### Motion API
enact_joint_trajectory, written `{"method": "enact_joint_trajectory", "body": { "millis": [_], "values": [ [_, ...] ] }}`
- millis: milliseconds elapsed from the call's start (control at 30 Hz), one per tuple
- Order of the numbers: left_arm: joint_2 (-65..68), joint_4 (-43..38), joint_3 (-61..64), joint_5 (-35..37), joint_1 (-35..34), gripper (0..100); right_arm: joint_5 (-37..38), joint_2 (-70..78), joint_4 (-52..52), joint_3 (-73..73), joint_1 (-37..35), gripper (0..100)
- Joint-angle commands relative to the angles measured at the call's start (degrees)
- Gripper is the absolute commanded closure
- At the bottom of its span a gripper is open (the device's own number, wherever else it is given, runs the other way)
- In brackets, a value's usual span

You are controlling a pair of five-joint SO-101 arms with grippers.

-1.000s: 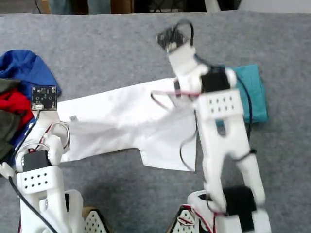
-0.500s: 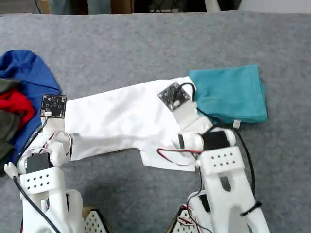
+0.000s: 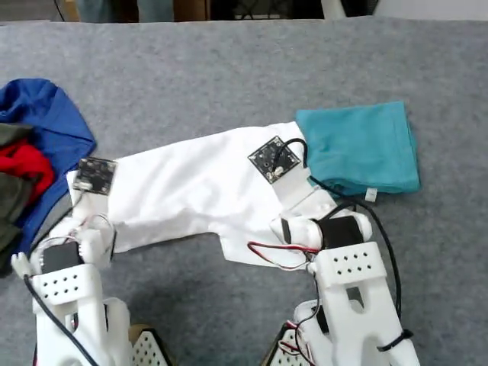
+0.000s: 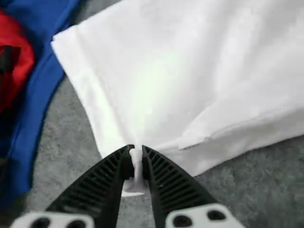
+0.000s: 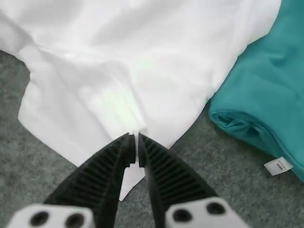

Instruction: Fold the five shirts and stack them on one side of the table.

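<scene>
Nearest the arms, the left tool point(image 4: 135, 159) has its jaws pressed together on a thin fold of the white shirt point(image 3: 191, 187), at the near edge by its left end. The right tool point(image 5: 133, 142) likewise pinches the near edge toward the right end. The white shirt lies spread across the middle of the grey tabletop point(image 3: 191, 76), its right end farther from the arms. That far right corner touches the teal shirt point(image 3: 358, 145), folded into a rectangle. At the left edge a blue shirt point(image 3: 46, 114) and a red shirt point(image 3: 27, 162) lie heaped, the blue just beside the white.
</scene>
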Motion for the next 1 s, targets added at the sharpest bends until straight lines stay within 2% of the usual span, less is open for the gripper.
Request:
{"method": "enact_joint_trajectory", "body": {
  "millis": [0, 133, 333, 767, 967],
  "values": [
    [-0.79, -0.44, 1.45, -0.79, 2.95, 97, 0.44, -1.19, -0.18, -0.40, -0.62, 98.5],
    [-0.79, -4.22, 4.62, -0.88, 2.68, 97, 0.53, -1.19, -0.09, -1.27, 2.55, 98.5],
    [-0.62, -8.18, 5.67, -0.88, -1.10, 97, 5.80, -1.27, 2.90, -3.47, 8.88, 98.5],
    [-0.26, -9.76, 4.18, -1.05, -3.56, 97, 6.51, -1.27, 4.84, -3.21, 9.76, 98.5],
    [-0.18, -9.67, 4.18, -0.70, -3.74, 97, 6.95, -1.27, 5.63, -2.95, 12.92, 98.5]
  ]
}}
